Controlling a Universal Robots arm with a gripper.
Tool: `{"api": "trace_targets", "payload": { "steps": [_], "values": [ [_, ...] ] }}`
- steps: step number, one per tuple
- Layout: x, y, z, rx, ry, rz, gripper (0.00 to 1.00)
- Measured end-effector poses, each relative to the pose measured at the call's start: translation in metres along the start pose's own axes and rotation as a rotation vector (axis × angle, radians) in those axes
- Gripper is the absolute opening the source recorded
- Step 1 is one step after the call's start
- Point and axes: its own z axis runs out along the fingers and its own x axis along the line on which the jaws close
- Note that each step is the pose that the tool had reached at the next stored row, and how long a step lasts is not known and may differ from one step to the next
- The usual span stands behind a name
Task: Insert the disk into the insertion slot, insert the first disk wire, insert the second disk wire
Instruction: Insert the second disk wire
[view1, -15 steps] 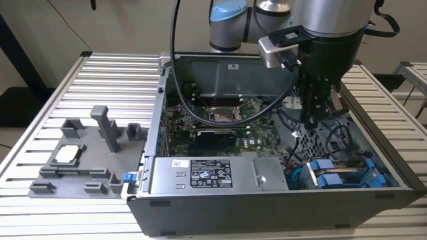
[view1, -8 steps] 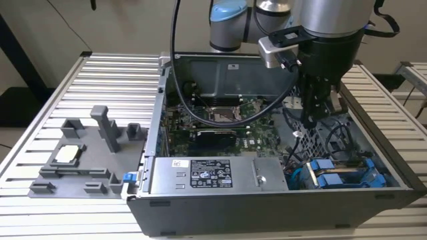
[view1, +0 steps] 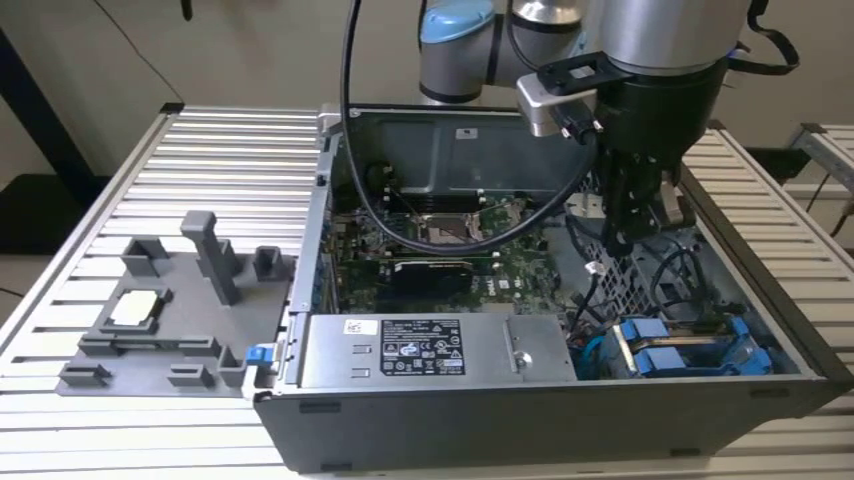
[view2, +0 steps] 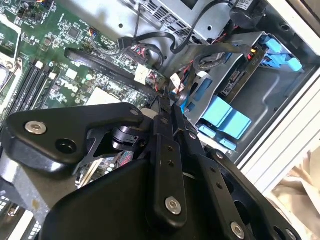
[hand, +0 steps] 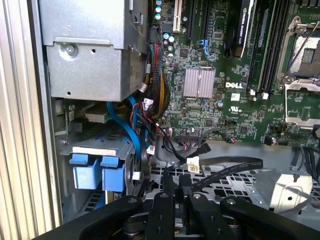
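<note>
The disk's bright blue carrier (view1: 683, 352) lies inside the insertion slot (view1: 731, 300), the dark grey drive cage at the exterior view's right of the open computer case. Its blue end tabs (hand: 95, 172) (view2: 225, 117) face the case interior. My gripper (view1: 627, 238) hangs inside the case just above the cage's perforated wall (hand: 240, 187). In both wrist views the fingers (hand: 162, 210) (view2: 172, 150) are pressed together on the end of a flat black disk wire (hand: 230, 167). That wire runs off across the perforated wall. A white plug (hand: 193, 164) dangles close by.
A silver box with a sticker (view1: 427, 350) sits beside the cage. The green motherboard (view1: 441, 235) and bundled wires (hand: 152, 112) fill the case. A thick black cable (view1: 360, 150) loops down from the arm. A grey fixture block (view1: 174, 310) stands on the slatted table.
</note>
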Motion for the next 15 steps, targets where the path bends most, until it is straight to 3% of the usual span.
{"api": "trace_targets", "payload": {
  "steps": [7,15],
  "values": [
    [0.0000,-0.0004,0.0003,-0.0001,0.0001,0.000,0.16],
    [0.0064,-0.0158,0.0038,-0.0184,-0.0012,0.000,0.16]
  ]
}}
